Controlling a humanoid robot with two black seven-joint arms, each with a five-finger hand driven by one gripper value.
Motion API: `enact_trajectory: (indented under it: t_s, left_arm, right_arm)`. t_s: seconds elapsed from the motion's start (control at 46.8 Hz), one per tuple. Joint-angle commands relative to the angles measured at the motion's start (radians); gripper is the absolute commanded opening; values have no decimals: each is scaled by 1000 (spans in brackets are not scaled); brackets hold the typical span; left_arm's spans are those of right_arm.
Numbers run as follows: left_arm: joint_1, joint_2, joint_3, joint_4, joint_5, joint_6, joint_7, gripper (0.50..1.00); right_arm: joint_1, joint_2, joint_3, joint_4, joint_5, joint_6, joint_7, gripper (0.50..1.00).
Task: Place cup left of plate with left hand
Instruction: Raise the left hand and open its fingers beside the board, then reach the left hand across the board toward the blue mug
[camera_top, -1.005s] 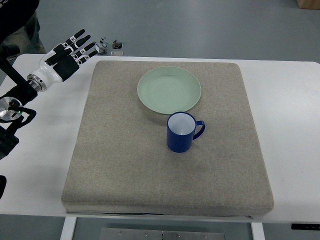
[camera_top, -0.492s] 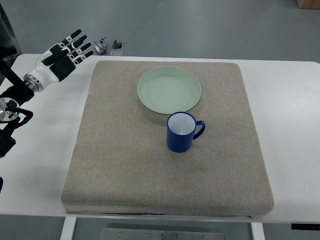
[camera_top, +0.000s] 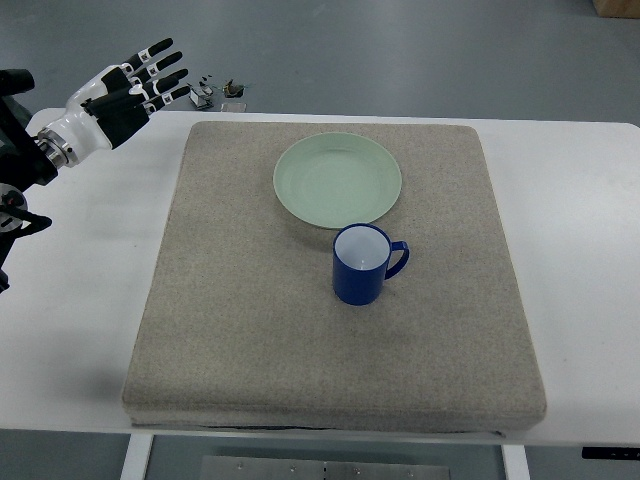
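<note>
Nothing of the task is showing as done: the left robot hand (camera_top: 125, 88) is hovering empty with fingers spread at ten o'clock over the counter (camera_top: 85, 260), while the blue cup (camera_top: 362, 264) is sitting untouched just beside the plate (camera_top: 338, 180), at its five o'clock.

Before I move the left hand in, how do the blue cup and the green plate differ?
The blue cup with the white inside stands tall and upright, while the pale green round plate lies flat and shallow. The cup is dark and has a handle pointing right; the plate is light and has none. The plate is wider across than the cup. Both are empty and rest on the grey fabric mat, the cup just below the plate.
</note>
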Motion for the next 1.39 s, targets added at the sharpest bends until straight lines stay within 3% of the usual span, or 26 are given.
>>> enact_trajectory:
  t_s: [0.0,0.513,0.77,1.048,1.368]
  left_arm:
    - [15,1,0,-50,43,0,-11,996]
    - [84,-2,143,-307,193,0,-34,996]
    - [128,-13,159,-431,353,0,-94,996]
    - [191,-31,205,-491,416,0,-98,996]
    - [219,-129,196,-440,505,8,-109,996]
  right_arm:
    - [0,0,0,0,0,0,0,934]
    - [0,0,0,0,0,0,0,934]
    - [0,0,0,0,0,0,0,934]
    - [0,0,0,0,0,0,0,934]
    - [0,0,0,0,0,0,0,934]
